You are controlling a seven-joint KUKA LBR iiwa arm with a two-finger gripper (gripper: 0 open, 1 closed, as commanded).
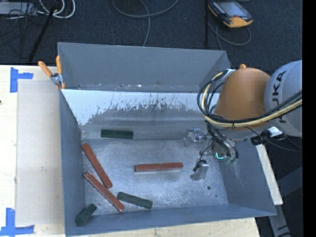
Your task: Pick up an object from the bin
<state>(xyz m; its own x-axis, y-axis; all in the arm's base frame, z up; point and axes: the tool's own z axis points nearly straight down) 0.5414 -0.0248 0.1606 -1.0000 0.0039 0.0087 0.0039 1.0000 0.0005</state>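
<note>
Bin (148,78) is holding brown sticks (97,165) and green blocks (117,134); claw (200,171) is hanging beside the middle stick (158,167), grip unclear.

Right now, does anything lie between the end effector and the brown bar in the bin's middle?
Nothing visible does. The end effector is beside one end of the brown bar; only bare bin floor shows between them.
</note>
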